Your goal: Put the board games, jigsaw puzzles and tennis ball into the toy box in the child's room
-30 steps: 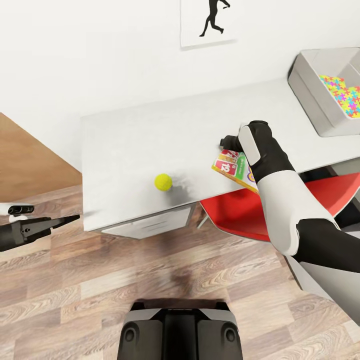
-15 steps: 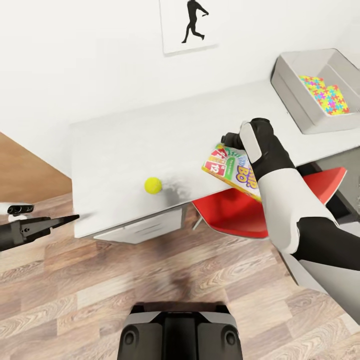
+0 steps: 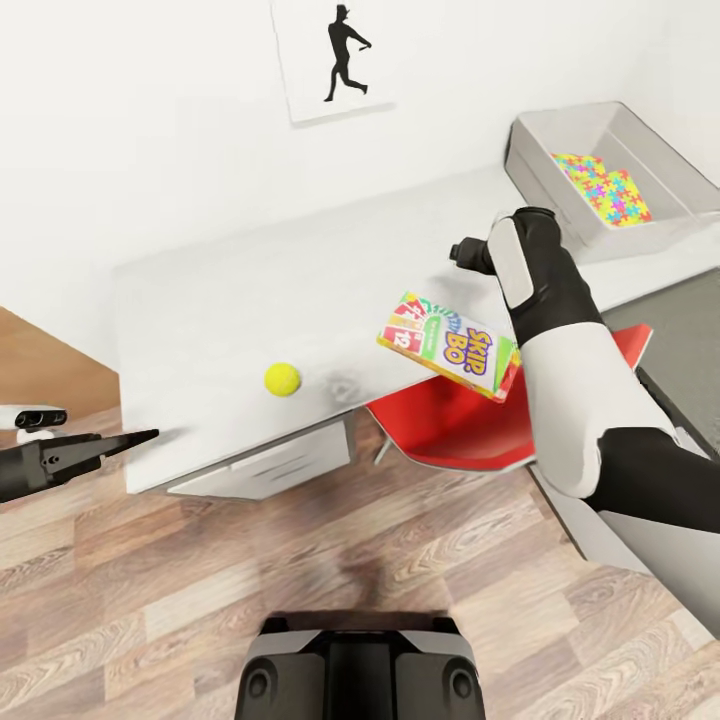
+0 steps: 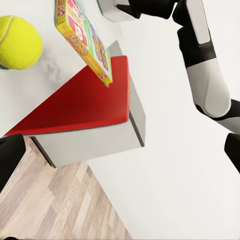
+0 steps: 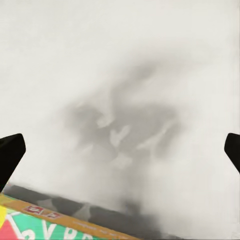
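I've got the right gripper [image 3: 462,250] over the white bench [image 3: 220,290], between the Skip-Bo board game [image 3: 450,345] and the toy box [image 3: 600,170]. Its jaws stand spread in the right wrist view, tips at the picture's two edges with bare bench between them, holding nothing. The board game lies flat on the bench's front edge, its near end hanging out over the red chair [image 3: 470,425]. Tennis ball [image 3: 283,379] sits on the bench well apart from the game, on the side away from the toy box. Toy box holds a colourful jigsaw puzzle [image 3: 600,187] already.

My read: the step in hand is grabbing the board game. The gripper is past the game's far edge, so I'd pull back toward the box, line the jaws across its short side and close on the overhanging end, where there is room under it. Go slow: a nudge could tip it off onto the chair.

Left gripper [image 3: 125,441] hangs off the bench's ball-side end, jaws stand open, empty
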Robot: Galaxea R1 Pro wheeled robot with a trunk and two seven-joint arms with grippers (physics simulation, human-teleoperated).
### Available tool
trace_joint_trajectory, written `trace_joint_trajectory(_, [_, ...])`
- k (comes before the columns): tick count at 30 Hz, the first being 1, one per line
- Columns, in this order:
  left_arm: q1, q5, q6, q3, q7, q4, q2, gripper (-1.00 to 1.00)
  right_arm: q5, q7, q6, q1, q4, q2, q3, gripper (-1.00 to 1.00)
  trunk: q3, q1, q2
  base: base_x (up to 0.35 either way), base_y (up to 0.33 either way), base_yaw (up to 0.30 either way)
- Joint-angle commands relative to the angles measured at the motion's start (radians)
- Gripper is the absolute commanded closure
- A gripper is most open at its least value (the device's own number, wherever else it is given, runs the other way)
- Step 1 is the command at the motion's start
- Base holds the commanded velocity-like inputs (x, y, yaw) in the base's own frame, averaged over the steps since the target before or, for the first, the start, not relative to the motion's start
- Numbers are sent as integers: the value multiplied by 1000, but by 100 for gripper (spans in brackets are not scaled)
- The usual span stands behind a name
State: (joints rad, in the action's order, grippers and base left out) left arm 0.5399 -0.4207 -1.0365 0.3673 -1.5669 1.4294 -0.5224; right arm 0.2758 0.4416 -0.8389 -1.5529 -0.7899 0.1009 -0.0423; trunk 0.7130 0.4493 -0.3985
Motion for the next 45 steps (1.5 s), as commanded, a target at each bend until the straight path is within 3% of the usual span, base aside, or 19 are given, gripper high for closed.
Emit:
trace_joint_trajectory(1, [0, 0, -11, 0, -4, 0, -1, -100, 11, 10, -2, -1, -5, 0, -2, -100, 0, 1, -1, 0, 0, -148])
trace_joint_trajectory(10, [0, 0, -11, 3, -4, 0, -1, -100, 9, 15, -67, 3, -25, -9, -1, -100, -13, 1, -1, 0, 0, -147])
trace_joint_trajectory(15, [0, 0, -11, 6, -4, 0, -2, -100, 12, 12, -104, 8, -26, -32, -1, -100, -18, 1, -1, 0, 0, -103])
trace_joint_trajectory(32, [0, 1, -11, 7, -4, 0, -2, -100, 13, 11, -131, 38, -3, -50, 0, -100, -19, 1, -1, 0, 0, -9])
trace_joint_trajectory(39, [0, 0, -11, 7, -4, 0, -2, -100, 15, 6, -160, 42, 5, -91, 0, -100, -19, 1, -1, 0, 0, 0])
trace_joint_trajectory(45, [0, 0, -11, 7, -4, 0, -2, -100, 16, 3, -187, 43, 23, -105, 0, -100, -19, 1, -1, 0, 0, 0])
